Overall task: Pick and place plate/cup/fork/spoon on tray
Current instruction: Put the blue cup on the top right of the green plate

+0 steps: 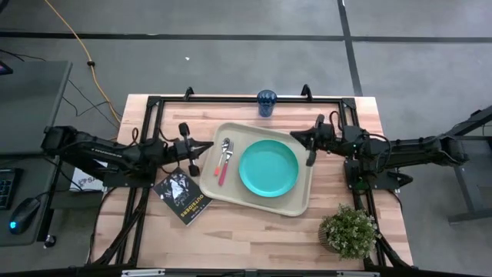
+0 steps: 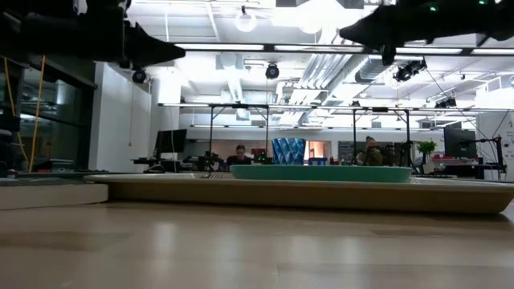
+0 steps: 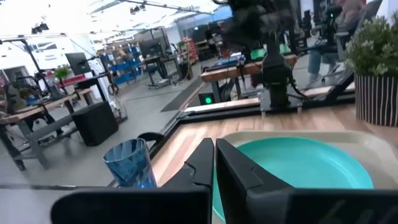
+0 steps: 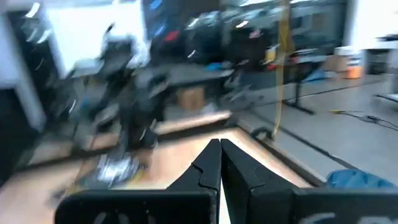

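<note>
The tray (image 1: 296,201) lies slightly rotated at the middle of the bench (image 1: 254,238), with bare wood open on all four sides. The plate (image 1: 268,168) sits on the right half of the tray, its rim close to the tray's right wall. The spoon (image 1: 224,151) and the fork (image 1: 224,171) lie side by side on the left half of the tray, just left of the plate and apart from it. The cup (image 1: 267,102) stands upright on the bench at the far edge, outside the tray and well apart from both arms. The left gripper (image 1: 190,150) hangs just outside the tray's left edge, near the spoon, jaws closed together on nothing, as the left wrist view confirms. The right gripper (image 1: 314,141) hangs over the tray's far right corner, beside the plate, jaws also closed and empty. A black booklet (image 1: 183,196) lies on the bench touching or just beside the tray's near left corner; its cover carries yellow lettering that appears to read "OUTSIDERS". A potted plant (image 1: 349,230) stands near the bench's near right corner, clear of the tray. The widest open bench area runs along the near edge, between the booklet and the plant.
</note>
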